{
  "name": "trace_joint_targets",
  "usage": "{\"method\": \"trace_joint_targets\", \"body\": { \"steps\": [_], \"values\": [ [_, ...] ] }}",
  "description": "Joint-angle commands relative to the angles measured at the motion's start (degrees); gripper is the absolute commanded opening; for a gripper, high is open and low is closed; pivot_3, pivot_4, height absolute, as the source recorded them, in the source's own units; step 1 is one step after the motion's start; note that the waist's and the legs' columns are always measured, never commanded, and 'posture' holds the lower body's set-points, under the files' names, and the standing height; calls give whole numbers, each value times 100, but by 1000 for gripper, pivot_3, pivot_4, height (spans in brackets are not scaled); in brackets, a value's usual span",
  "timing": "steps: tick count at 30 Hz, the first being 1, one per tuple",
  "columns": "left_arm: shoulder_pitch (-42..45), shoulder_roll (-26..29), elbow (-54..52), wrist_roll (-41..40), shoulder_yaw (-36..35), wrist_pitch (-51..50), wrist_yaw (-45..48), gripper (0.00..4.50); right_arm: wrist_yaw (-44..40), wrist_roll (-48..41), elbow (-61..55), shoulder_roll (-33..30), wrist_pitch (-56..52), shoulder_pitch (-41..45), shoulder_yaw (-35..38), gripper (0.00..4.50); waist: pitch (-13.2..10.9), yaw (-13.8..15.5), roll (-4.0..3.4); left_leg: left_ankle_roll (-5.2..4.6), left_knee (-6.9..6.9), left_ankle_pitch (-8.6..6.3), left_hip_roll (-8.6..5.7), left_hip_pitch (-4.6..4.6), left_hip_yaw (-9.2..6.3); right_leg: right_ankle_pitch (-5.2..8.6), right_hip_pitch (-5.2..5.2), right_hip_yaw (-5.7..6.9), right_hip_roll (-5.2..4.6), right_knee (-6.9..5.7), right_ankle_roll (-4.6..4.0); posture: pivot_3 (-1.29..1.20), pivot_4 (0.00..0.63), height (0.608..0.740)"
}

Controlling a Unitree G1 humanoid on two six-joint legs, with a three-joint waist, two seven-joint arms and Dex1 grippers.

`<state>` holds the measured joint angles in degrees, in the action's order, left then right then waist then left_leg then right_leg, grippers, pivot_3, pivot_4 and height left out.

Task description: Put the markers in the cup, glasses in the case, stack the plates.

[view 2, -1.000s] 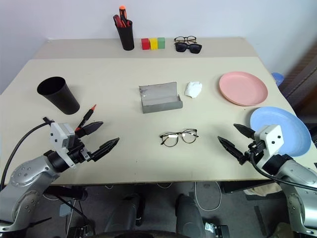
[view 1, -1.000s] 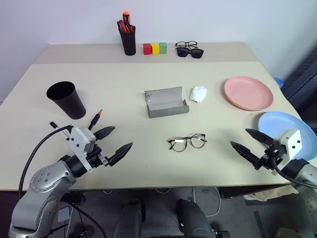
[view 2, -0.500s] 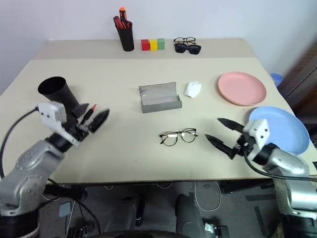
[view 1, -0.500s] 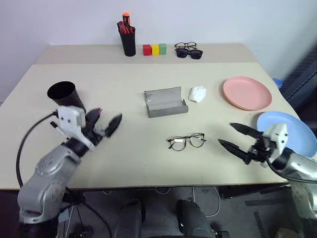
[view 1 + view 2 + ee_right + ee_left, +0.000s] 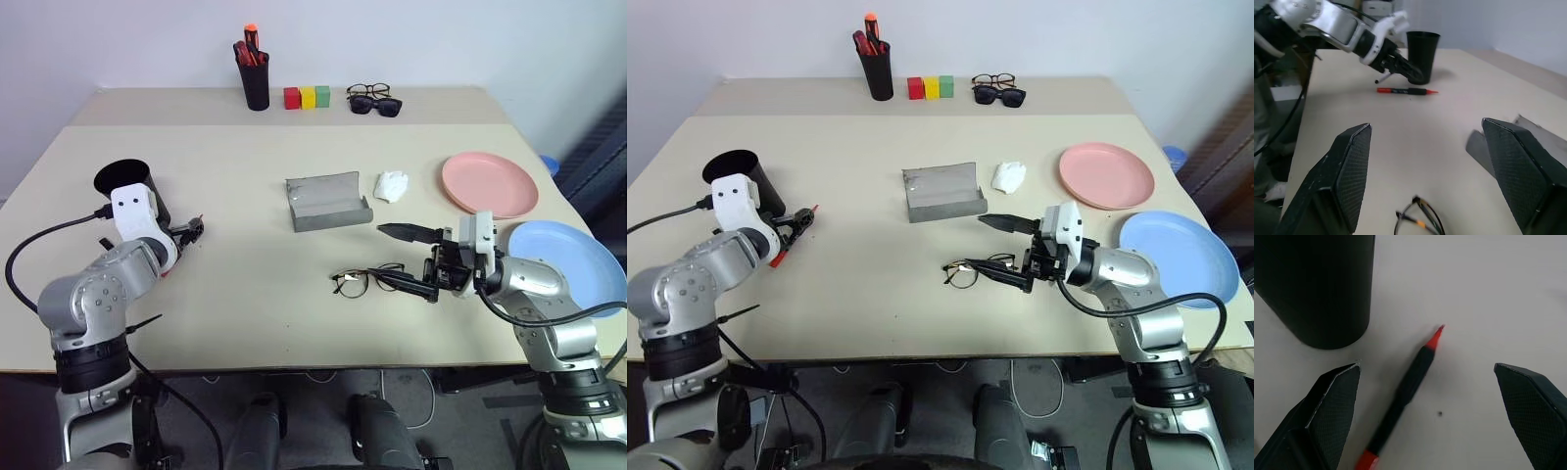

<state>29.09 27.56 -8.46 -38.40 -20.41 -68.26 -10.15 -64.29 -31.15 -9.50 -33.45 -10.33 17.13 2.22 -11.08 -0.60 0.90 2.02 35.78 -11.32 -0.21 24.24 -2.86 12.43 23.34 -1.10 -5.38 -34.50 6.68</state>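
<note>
Jaws of both grippers stand wide and empty: the left gripper (image 5: 1425, 416) straddles the marker (image 5: 1405, 391) lying beside the cup (image 5: 127, 186) at left of frame, apparently to pinch it. The right gripper (image 5: 404, 259) hovers near the glasses (image 5: 367, 280) at centre, below the open case (image 5: 328, 201). The left wrist view shows the marker untouched between the fingers, which the head views hide.

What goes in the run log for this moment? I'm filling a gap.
left gripper: open over marker beside cup | right gripper: open at glasses | case: open | plates: unstacked
</note>
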Motion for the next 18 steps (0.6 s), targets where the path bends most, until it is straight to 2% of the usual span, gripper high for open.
{"method": "trace_joint_targets", "body": {
  "steps": [1,5,10,13,18],
  "values": [
    [392,146,451,232,88,-46,265,4500,68,26,-17,65,39,144,-10,3664,1,0,1,0,0,0,-1,0,0,0,-1,0,0,1,0,0,150,740],
    [748,337,1003,464,278,-177,605,4500,135,45,-16,41,43,188,22,3664,1,-11,2,1,-3,0,-1,4,0,0,2,0,-1,3,1,0,150,740],
    [1160,610,2119,881,992,-241,1332,4500,213,34,-97,-2,52,138,77,3664,1,-16,1,2,-7,1,-1,2,-1,0,6,0,1,-3,1,0,150,740],
    [1296,722,2558,1146,1307,-136,1690,3591,259,25,-172,-21,59,76,105,3719,3,-16,-2,2,-8,1,-1,-1,-1,0,6,0,0,-4,1,0,150,740],
    [1385,763,2664,1396,1393,-140,2002,1041,322,10,-266,-57,30,-5,143,3719,3,-1,-2,3,-9,1,-1,-6,0,0,2,-1,-2,-4,1,0,150,740]
  ]
}}
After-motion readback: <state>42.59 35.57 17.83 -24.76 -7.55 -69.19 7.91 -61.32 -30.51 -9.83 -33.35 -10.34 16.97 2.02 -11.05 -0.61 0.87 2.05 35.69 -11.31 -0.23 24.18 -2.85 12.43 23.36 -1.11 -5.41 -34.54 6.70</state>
